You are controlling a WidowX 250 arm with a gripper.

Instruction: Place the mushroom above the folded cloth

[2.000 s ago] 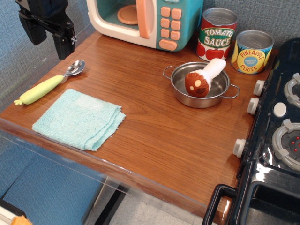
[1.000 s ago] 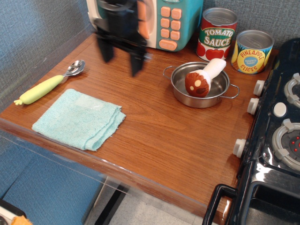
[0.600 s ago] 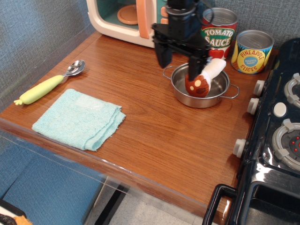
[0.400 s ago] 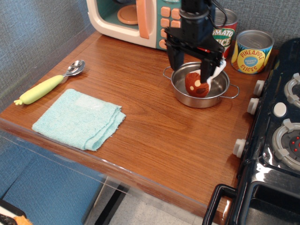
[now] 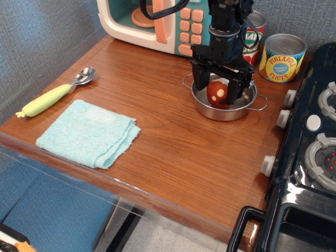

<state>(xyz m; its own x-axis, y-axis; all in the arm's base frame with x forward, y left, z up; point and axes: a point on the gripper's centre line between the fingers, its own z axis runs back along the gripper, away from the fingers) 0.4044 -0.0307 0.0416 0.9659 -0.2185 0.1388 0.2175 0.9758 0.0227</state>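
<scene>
The mushroom (image 5: 217, 93), with a reddish-brown cap and pale spots, lies inside a small steel pot (image 5: 226, 110) at the back right of the wooden table. My black gripper (image 5: 217, 93) has come down into the pot. Its two fingers (image 5: 200, 82) stand open on either side of the cap. The white stem is mostly hidden behind the gripper. The folded cloth (image 5: 88, 133), light teal, lies flat near the table's front left, far from the gripper.
A yellow-handled spoon (image 5: 54, 94) lies left of the cloth. A toy microwave (image 5: 157, 21) stands at the back. A tomato sauce can (image 5: 252, 39) and a pineapple can (image 5: 282, 56) stand behind the pot. A black toy stove (image 5: 310, 147) borders the right.
The arm swept from the far left across the table to the pot, then lowered so its open fingers now straddle the mushroom cap. The mushroom, pot and cloth have not moved.
</scene>
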